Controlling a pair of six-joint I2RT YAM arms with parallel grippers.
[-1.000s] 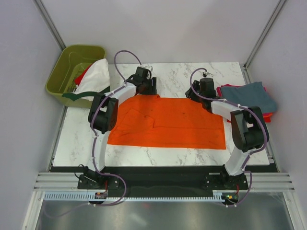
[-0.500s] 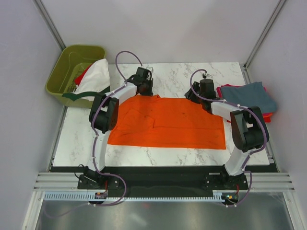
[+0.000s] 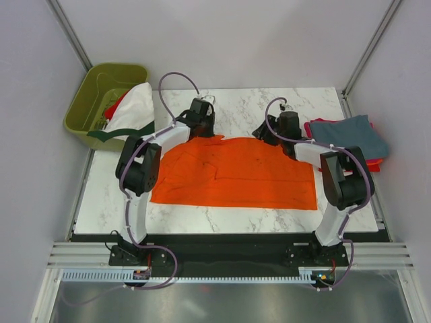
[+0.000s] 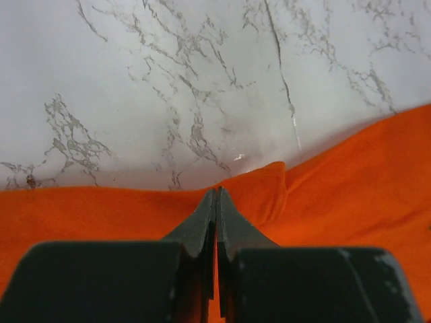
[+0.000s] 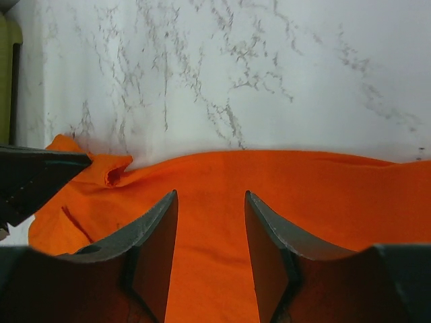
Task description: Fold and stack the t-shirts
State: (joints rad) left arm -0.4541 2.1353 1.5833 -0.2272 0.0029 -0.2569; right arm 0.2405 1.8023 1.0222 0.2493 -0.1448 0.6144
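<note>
1. My left claw [image 4: 216, 195] is closed, pinching a small pucker of cloth on the far edge of the orange t-shirt [image 3: 236, 175], near its far-left corner.
2. My right claw [image 5: 210, 202] is about half open over the same far edge, further to the right. Only bare orange cloth shows between its jaws, and it grips nothing.
3. The orange t-shirt lies flat on the marble surface [image 3: 242, 108] between my two arms as a wide rectangle. I judge it part-folded, with at least one more fold to make.
4. The finished work appears to be the pile at the right edge of the surface: a blue-grey t-shirt [image 3: 347, 131] on top, with red cloth [image 3: 377, 161] showing beneath it.
5. A white t-shirt [image 3: 131, 108] with dark green trim and a red t-shirt [image 3: 116, 104] sit bundled in the olive bin [image 3: 77, 114], unfolded.
6. I reckon I am about midway through the task.
</note>
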